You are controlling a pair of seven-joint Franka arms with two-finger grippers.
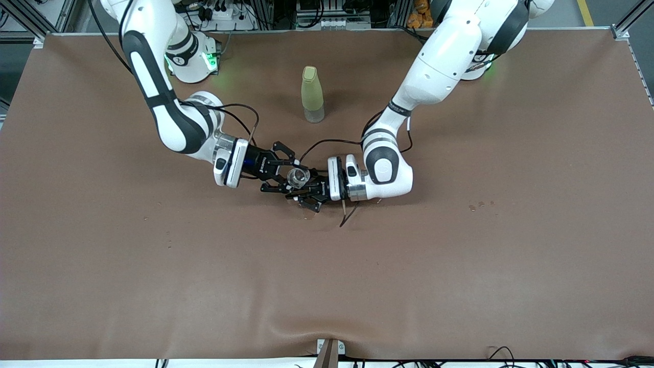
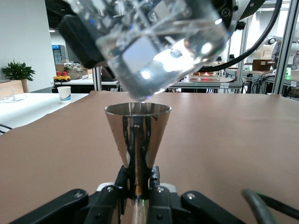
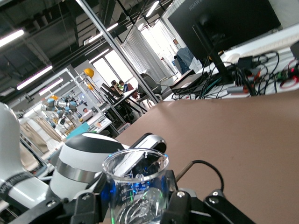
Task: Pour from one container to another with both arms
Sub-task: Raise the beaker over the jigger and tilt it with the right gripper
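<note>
Pouring vessel: the tiny clear colourless glass cup [image 1: 298, 177] is gripped in the right gripper [image 1: 280, 175], jaws closed on it, and is tipped above the centre of the table.
Receiving vessel: the small silvery hourglass-shaped metal measuring cup [image 2: 137, 135] is clamped at its narrow waist by the left gripper [image 2: 138, 196], upright, its round rim just under the glass cup's lowest edge.
Alignment: in the left wrist view the glass cup [image 2: 154, 42] is seen hanging over the rim, slightly off toward one side.
Risk, overshoot: if the tilt is steepened too quickly, a miss past the narrow rim is likely, and liquid would be lost onto the cloth.
Risk, contact: the two cups are held very near; a small drift of either arm could knock glass against metal and twist the measuring cup in its grip.
Risk, slip: the glass is smooth and small, so it could be rotated in the fingers.
Bystander: a tall pale yellow-green bottle [image 1: 312, 94] is left standing nearer the bases, well apart.
Surface: a brown cloth-covered table [image 1: 460, 266] is seen, with a few small spots toward the left arm's end.
Room: workbenches, aluminium frames, a dark monitor [image 3: 219, 23] and cables are glimpsed around it.
</note>
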